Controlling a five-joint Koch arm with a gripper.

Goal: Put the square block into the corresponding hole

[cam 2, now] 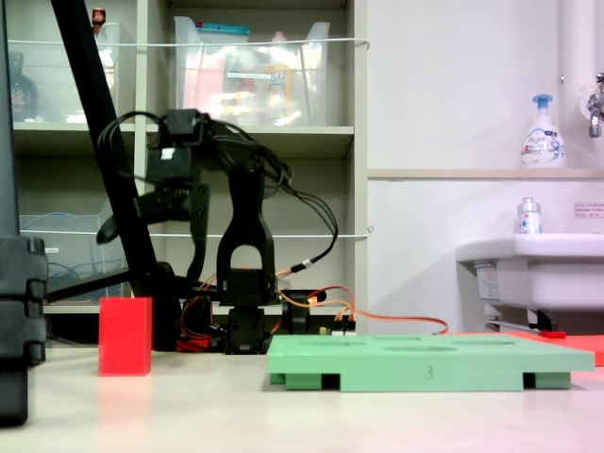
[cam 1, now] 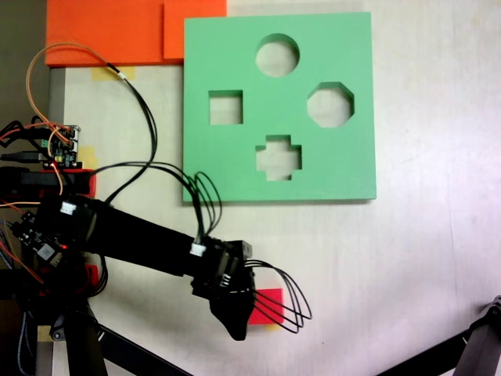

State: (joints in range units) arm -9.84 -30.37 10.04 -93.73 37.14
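The gripper [cam 2: 132, 222] hangs above the red block [cam 2: 125, 336]; it is open. The square hole [cam 1: 225, 108] sits empty.

Even, bright indoor light, with soft faint shadows. Both fixed views are slightly blurry and grainy. No strong glare.

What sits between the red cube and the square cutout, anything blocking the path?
Nothing visible does. The square block sits on bare table below the green board; the gripper hangs above it. The square hole is empty, with bare board between it and the near edge.
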